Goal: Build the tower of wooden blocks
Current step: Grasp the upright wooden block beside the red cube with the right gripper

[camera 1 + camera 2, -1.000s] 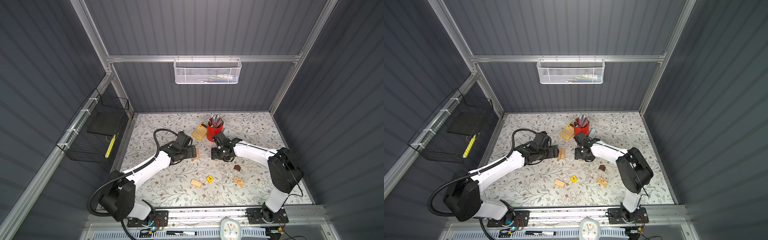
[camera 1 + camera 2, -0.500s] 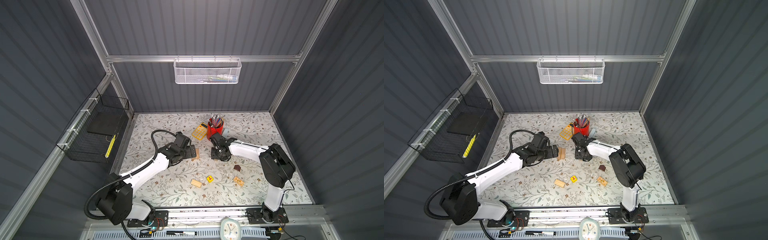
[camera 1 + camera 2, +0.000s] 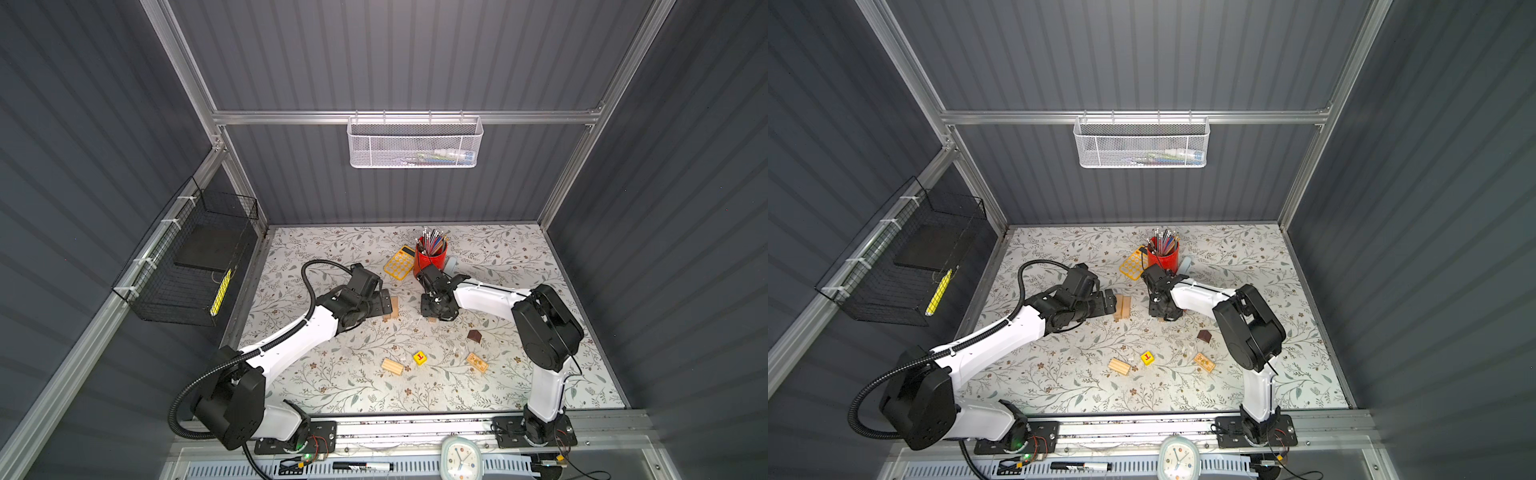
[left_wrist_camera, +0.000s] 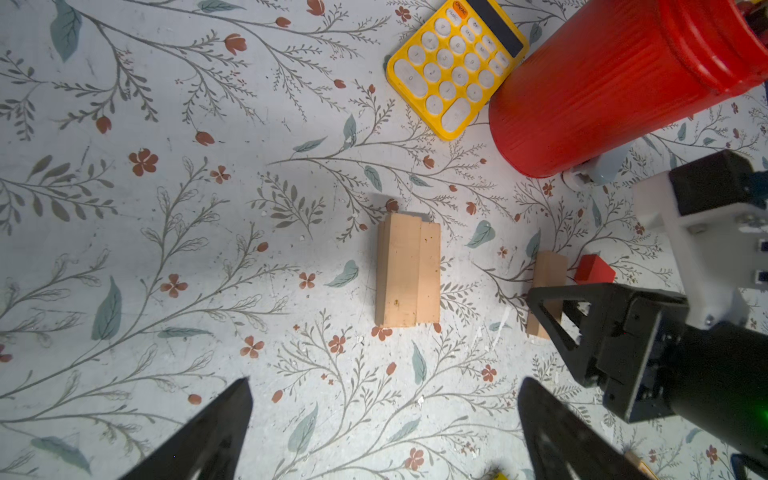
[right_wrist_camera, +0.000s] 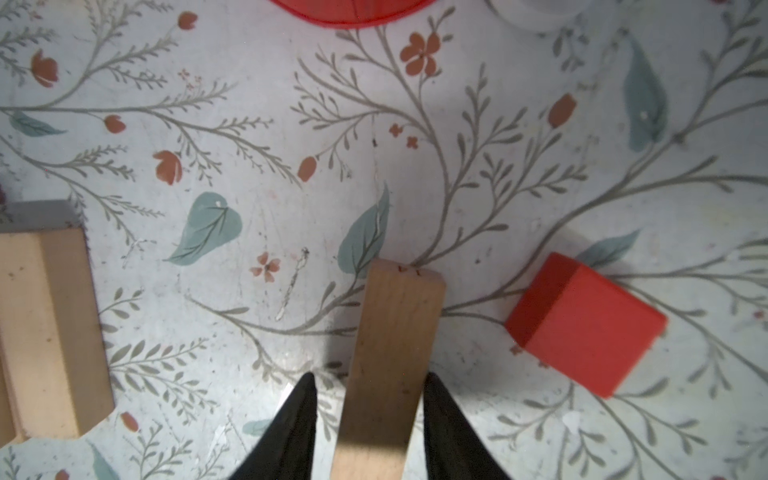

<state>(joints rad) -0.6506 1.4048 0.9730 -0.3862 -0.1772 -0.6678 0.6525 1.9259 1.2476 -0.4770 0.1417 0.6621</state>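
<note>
Two pale tan oblong blocks [image 4: 407, 270] lie stacked on the floral mat, seen in both top views [image 3: 392, 307] [image 3: 1122, 307]. My left gripper [image 4: 384, 395] [image 3: 384, 305] is open just short of them, empty. My right gripper [image 5: 370, 386] [image 3: 436, 311] [image 3: 1165, 311] straddles another tan oblong block [image 5: 390, 353]; one finger touches it, and a slim gap shows at the other. A red cube [image 5: 582, 324] [image 4: 594, 270] lies beside it. Nearer the front lie a ridged pale block [image 3: 392, 367], a yellow lettered cube [image 3: 420, 357], a dark brown roof piece [image 3: 474, 336] and a patterned tan block [image 3: 477, 362].
A red pencil cup [image 3: 431, 257] and a yellow calculator [image 3: 400, 262] stand just behind both grippers. A white mesh basket [image 3: 415, 143] hangs on the back wall and a black wire basket [image 3: 195, 266] on the left wall. A clock [image 3: 461, 457] sits at the front rail.
The right jaws have narrowed round the tan block and that arm's elbow has swung in toward the middle. The left jaws have widened a little beside the stack.
</note>
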